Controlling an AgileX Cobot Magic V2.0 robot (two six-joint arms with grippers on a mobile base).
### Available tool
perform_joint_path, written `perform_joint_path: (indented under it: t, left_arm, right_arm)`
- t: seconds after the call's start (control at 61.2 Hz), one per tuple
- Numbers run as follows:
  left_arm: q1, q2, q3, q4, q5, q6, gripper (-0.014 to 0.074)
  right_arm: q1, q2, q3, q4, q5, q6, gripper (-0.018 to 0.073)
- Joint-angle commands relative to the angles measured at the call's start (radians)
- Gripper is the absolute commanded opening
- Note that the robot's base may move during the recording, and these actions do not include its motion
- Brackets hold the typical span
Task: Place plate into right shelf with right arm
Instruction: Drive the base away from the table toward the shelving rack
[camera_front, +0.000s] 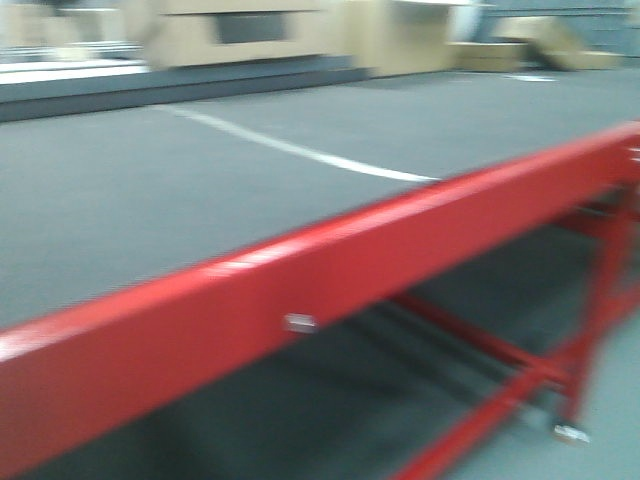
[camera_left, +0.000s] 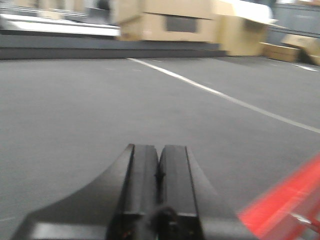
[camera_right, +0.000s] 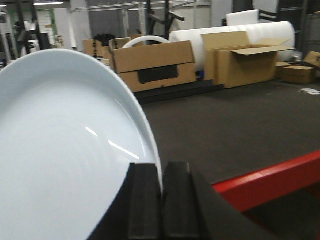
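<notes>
1. Table top (camera_front: 150, 190) gives you loads of open room in the front view, beyond the blurry red rail (camera_front: 330, 280) slanting across.
2. Left wrist view: your left gripper (camera_left: 159, 170) sits pressed together, pad against pad.
3. Right wrist view: your right gripper (camera_right: 161, 200) pinches the rim of the plate (camera_right: 60, 150), which is plain glossy white and fills the left. I can't tell what's in the open cardboard box (camera_right: 240, 60) behind.

The plate (camera_right: 65, 150) sits between the jaws of the right gripper (camera_right: 161, 169), spreading left; a frame rail (camera_right: 270, 180) lies right, boxes (camera_right: 155, 65) beyond
</notes>
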Motion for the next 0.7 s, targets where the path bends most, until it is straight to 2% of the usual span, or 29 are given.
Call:
perform_joint_path:
  t: [0.0,0.686]
  left_arm:
    - [0.001,-0.011,-0.001,0.0,-0.089,-0.006,-0.0047]
    - [0.001,-0.011,-0.001,0.0,-0.089,-0.006,-0.0047]
  right_arm:
    - [-0.002,0.007,-0.029,-0.017,-0.092,-0.005,0.0055]
    - [-0.002,0.007,-0.029,-0.017,-0.092,-0.005,0.0055]
